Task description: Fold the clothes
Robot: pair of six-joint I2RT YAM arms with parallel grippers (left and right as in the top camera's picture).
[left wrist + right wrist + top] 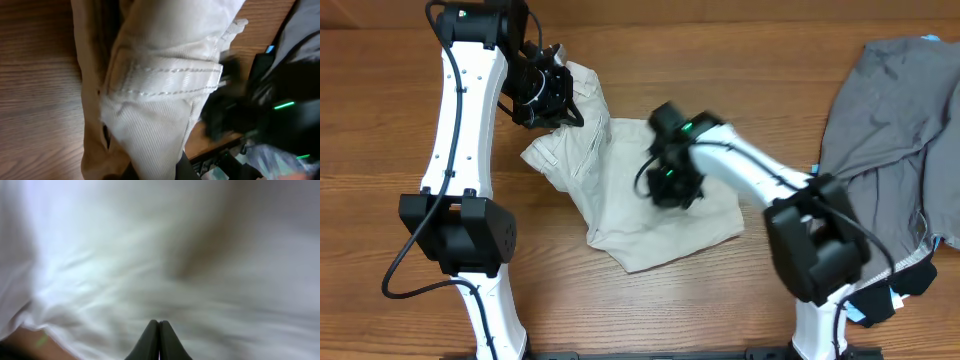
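Left gripper (555, 100) grasps khaki shorts (660, 220) at raised upper-left corner. Right gripper (159, 327) clenched, fingertips together, over shorts middle.

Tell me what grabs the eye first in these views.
The beige shorts lie crumpled in the middle of the overhead view, with one end held up by the left gripper at upper left. The right gripper, fingers together, sits low over their middle. A grey garment heap fills the right edge.

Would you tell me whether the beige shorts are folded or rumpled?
Rumpled: the shorts lie unevenly bunched, one end gathered up at the left gripper, the right gripper over their middle.
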